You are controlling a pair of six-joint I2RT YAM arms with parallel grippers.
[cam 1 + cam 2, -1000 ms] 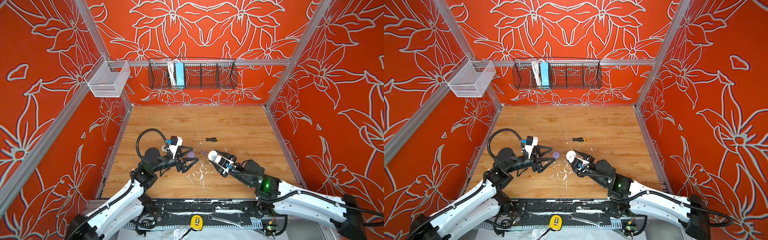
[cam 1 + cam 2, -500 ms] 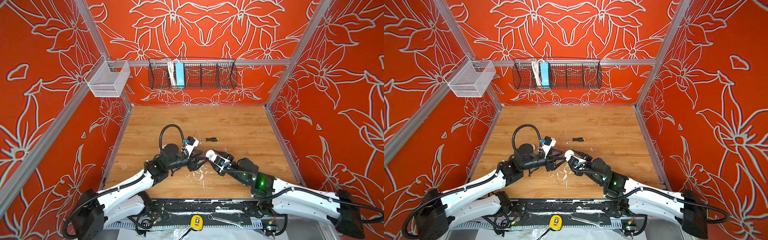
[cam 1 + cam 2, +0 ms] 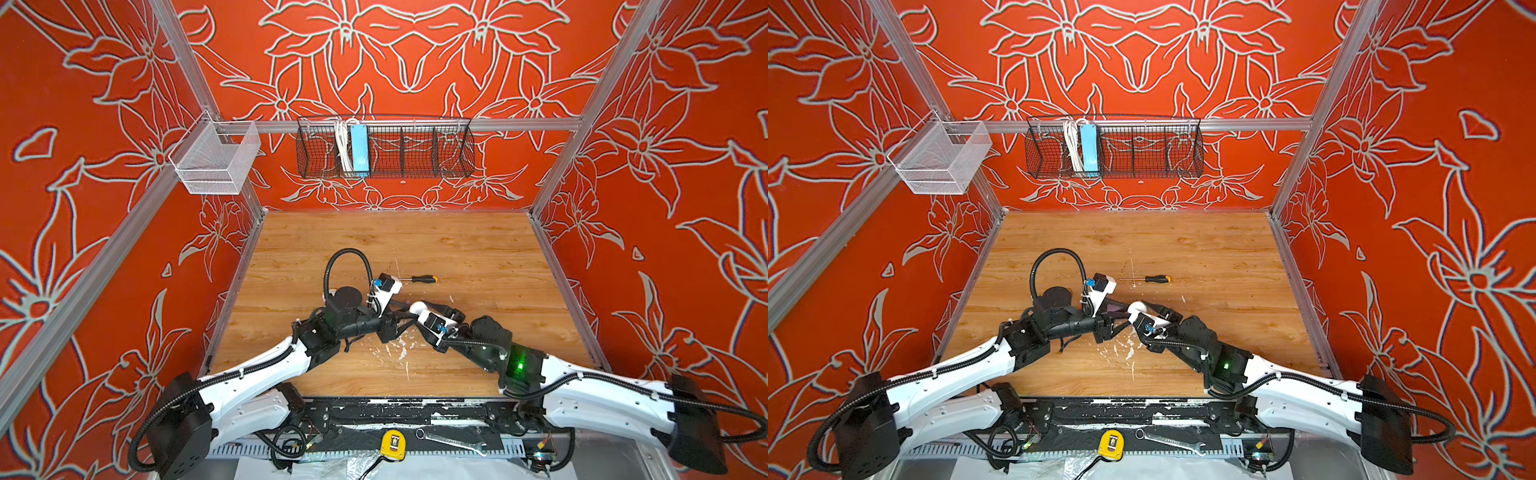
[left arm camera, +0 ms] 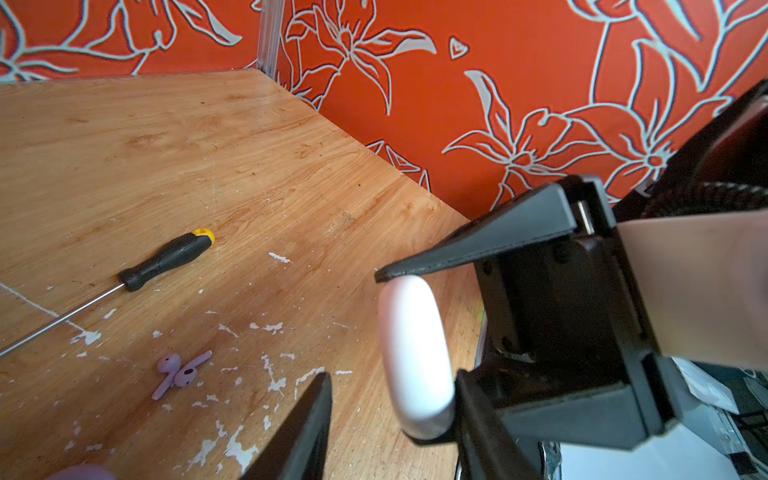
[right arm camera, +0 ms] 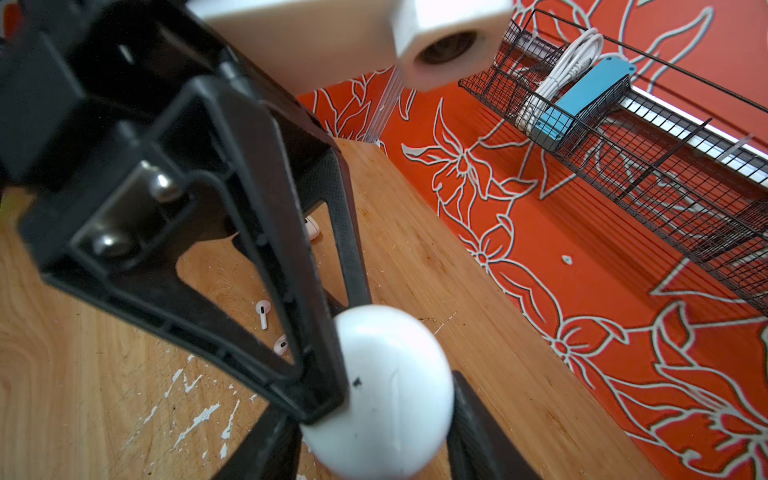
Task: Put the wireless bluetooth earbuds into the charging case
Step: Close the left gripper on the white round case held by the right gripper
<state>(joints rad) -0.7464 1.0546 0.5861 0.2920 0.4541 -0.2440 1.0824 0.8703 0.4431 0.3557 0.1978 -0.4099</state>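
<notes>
My right gripper is shut on the white charging case, which it holds above the table's middle; the lid looks closed. My left gripper is open and straddles the case. One finger lies against it and the other stands a gap away. Two lilac earbuds lie crossed on the wood. In the right wrist view two white earbuds lie behind the left gripper's fingers.
A black-and-yellow screwdriver lies just beyond the grippers. A lilac case sits under the left wrist. White paint flecks mark the wood. A black wire basket and a white mesh basket hang on the walls.
My left arm has swung in from the left to the centre, and its jaws have narrowed around the case. The right gripper has shifted slightly toward it, still holding the case.
</notes>
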